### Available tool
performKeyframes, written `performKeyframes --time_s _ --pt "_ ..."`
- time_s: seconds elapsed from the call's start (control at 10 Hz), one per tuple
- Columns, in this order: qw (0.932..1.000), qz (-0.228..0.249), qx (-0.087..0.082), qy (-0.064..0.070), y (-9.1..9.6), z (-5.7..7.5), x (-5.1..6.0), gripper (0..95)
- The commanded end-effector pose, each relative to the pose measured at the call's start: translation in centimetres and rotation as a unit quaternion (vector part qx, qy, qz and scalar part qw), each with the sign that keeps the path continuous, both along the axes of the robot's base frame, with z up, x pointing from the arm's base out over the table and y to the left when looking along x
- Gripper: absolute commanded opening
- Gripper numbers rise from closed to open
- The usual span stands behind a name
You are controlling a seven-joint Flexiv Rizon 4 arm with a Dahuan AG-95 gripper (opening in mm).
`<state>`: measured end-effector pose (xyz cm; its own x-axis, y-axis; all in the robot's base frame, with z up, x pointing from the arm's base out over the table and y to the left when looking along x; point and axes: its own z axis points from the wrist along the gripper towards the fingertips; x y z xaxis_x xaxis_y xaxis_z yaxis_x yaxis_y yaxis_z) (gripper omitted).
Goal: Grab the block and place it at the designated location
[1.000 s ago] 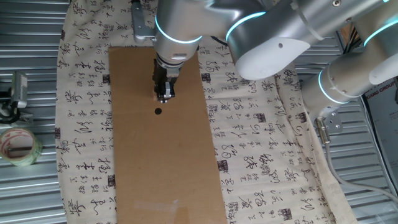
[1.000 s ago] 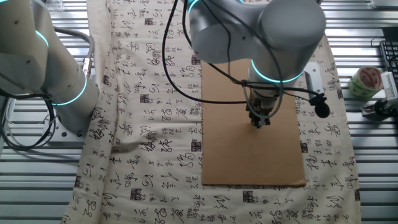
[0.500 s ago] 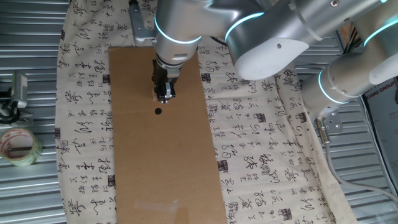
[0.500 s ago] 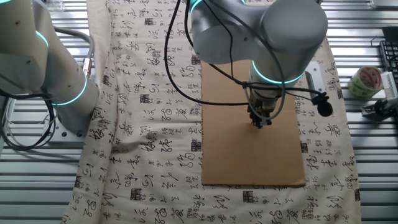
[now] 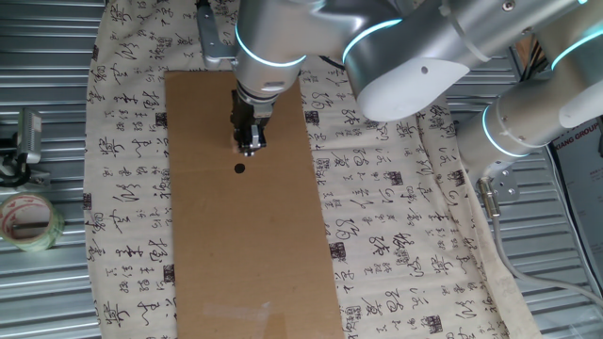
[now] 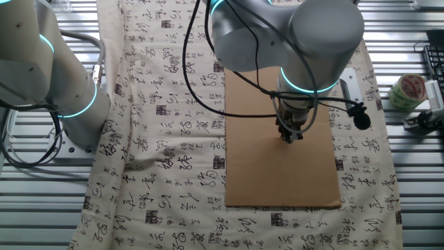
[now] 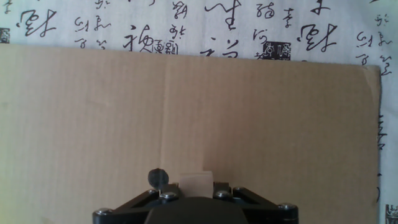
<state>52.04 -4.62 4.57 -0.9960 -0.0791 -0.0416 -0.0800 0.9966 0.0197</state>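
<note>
The block, a small pale tan wooden cube, sits between my gripper's two fingers at the bottom of the hand view, and the fingers close against its sides. The designated location, a black dot, lies on the brown cardboard sheet just left of the block. In one fixed view my gripper is low over the sheet, a little beyond the dot. In the other fixed view my gripper points down at the sheet, and the block and dot are hidden.
The cardboard sheet lies on a cloth printed with black calligraphy. A roll of tape and a metal clamp sit on the ribbed metal table at the left. A second arm's base stands beside the cloth.
</note>
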Motion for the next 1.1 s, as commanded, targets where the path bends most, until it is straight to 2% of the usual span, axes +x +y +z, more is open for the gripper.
performKeyframes --time_s 0.1,0.4,0.7,1.1 --pt "1.0 -0.007 -0.001 -0.002 0.02 0.03 -0.01 0.0" --pt "0.9996 -0.026 -0.007 -0.002 0.02 0.02 -0.02 0.0" --pt "0.9983 -0.058 0.0 -0.004 0.05 -0.03 -0.04 0.0" --pt "0.9978 -0.065 -0.001 -0.006 0.47 -0.21 0.01 0.0"
